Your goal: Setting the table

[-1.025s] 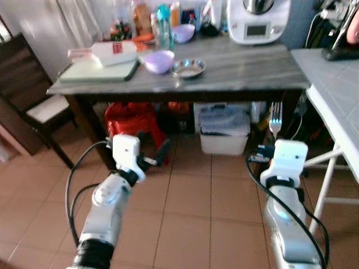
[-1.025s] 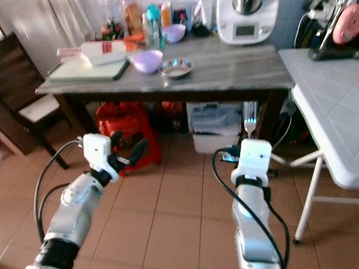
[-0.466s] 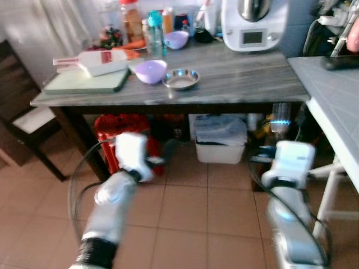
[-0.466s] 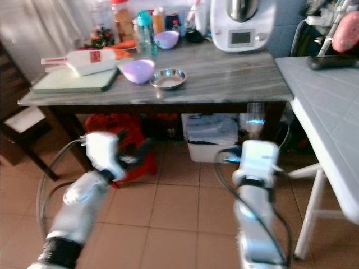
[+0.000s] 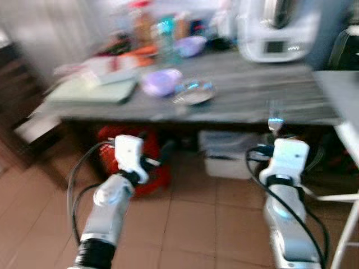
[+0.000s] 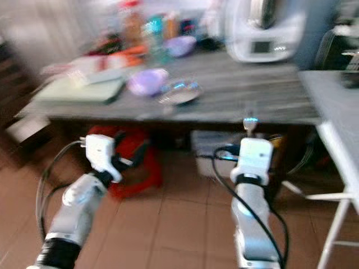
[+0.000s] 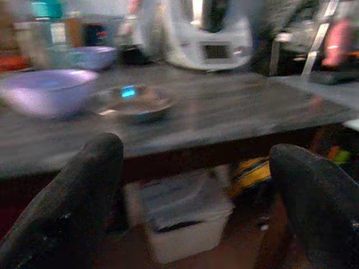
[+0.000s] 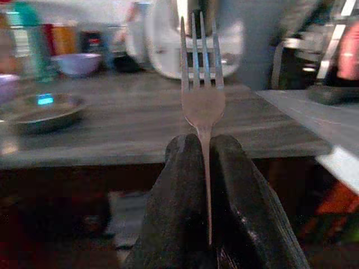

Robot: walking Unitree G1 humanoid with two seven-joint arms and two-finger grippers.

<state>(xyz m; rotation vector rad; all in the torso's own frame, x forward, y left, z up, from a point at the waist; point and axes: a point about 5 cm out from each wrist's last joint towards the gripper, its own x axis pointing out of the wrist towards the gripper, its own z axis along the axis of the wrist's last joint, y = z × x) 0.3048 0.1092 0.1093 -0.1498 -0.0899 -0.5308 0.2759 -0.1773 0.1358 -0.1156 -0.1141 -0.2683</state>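
A silver fork (image 8: 202, 106) stands upright, tines up, with my right gripper (image 8: 205, 143) shut on its handle. In the eye views the fork (image 5: 274, 120) rises just in front of the near edge of the grey table (image 5: 252, 103). My left gripper (image 7: 193, 162) is open and empty, held low before the table's edge, its two black fingers (image 7: 67, 213) spread wide. On the table sit a purple bowl (image 5: 161, 82) and a shallow steel dish (image 5: 194, 92) beside it. The picture is blurred.
A green board (image 5: 95, 89) lies at the table's front left; bottles and a white kitchen machine (image 5: 279, 35) stand along the table's back. Under the table are a red bag (image 5: 132, 154) and a white lidded box (image 5: 227, 154). A white folding table (image 6: 336, 106) stands at the right, on a tiled floor.
The camera has shifted and blurred, and the table looks nearer and lower in the picture. Both arms keep their pose; the fork stays gripped.
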